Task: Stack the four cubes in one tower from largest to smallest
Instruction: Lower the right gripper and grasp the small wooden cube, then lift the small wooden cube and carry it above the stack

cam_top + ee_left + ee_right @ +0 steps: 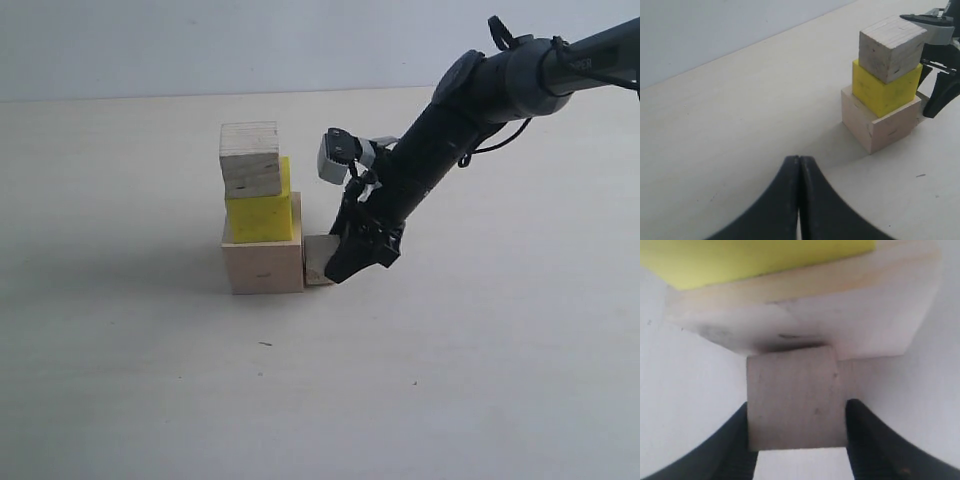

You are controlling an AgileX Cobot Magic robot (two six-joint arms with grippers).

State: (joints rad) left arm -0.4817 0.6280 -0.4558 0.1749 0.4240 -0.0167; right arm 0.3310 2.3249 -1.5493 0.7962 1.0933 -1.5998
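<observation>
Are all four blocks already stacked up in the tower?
No, the tower has three cubes, while the small wood cube sits on the table beside the large cube, inside the right tool.

The pale, matte table point(450, 380) carries a large pale cube point(263, 267) resting flat on it. A small pale cube point(317, 262) sits against that cube's right side. A dark speck point(265, 344) lies nearer the front.

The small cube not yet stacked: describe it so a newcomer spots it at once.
Find the three-cube stack. At its base, against the large pale cube's right side in the exterior view, sits the small pale cube. Only it is outside the stack, pinched by the right gripper.
</observation>
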